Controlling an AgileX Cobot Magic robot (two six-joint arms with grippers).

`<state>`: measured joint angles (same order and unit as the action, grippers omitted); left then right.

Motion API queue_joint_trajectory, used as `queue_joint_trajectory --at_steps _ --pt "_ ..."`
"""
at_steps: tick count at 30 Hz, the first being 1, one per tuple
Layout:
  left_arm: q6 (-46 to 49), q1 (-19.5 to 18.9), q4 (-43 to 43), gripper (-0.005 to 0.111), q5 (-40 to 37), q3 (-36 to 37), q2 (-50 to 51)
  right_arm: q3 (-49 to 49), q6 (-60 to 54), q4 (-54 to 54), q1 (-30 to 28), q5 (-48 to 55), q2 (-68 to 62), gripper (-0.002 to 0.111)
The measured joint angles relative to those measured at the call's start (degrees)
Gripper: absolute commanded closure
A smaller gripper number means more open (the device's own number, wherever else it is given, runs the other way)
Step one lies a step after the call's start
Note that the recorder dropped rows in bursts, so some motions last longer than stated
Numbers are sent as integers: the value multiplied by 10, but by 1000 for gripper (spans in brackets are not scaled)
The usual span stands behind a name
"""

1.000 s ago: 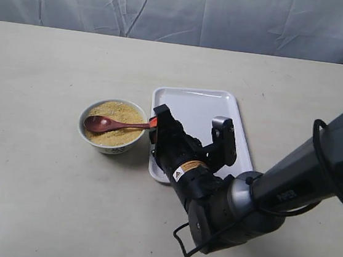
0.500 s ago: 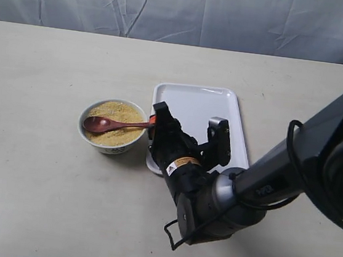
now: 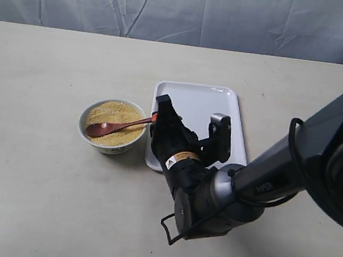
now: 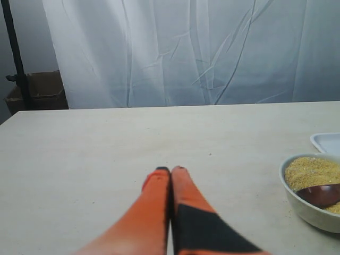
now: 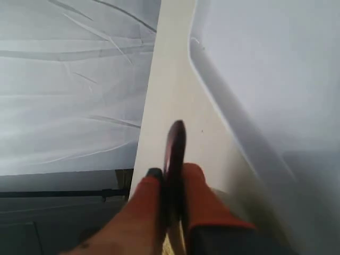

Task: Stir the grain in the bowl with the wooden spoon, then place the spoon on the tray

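mid-stir i'd say: right gripper (image 3: 155,118) clamped on the wooden spoon (image 3: 113,126), its head in the grain (image 3: 121,113) in the bowl (image 3: 112,149); left gripper (image 4: 171,171) pressed together, idle; tray (image 3: 199,101) placement not yet done.

bowl (image 3: 103,147) left of tray (image 3: 197,102), wooden spoon (image 3: 104,128) in grain (image 3: 115,112) (handle toward tray)

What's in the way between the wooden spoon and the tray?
Nothing visible. The right tool grips the handle of the dark reddish-brown wooden spoon, whose head sits in the small white ceramic bowl. The flat white rectangular tray lies right beside the bowl, bare where visible; the arm hides its near end.
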<state>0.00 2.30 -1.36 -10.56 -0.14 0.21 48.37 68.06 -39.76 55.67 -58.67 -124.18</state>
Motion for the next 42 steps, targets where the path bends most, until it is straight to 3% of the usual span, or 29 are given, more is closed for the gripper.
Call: queue_joint_trajectory --at_steps 15,23,26,29,35,42 --pt "0 0 0 107 0 0 0 -30 -46 -75 45 -99 35 109" --pt "0 0 0 107 0 0 0 -24 -278 -65 42 -101 88 109" --pt "0 0 0 107 0 0 0 0 -416 -32 31 -94 109 109" --pt "0 0 0 107 0 0 0 32 -575 -13 27 -44 128 109" --pt "0 0 0 107 0 0 0 66 -783 -21 27 16 131 109" --pt "0 0 0 107 0 0 0 70 -855 -32 27 69 131 109"
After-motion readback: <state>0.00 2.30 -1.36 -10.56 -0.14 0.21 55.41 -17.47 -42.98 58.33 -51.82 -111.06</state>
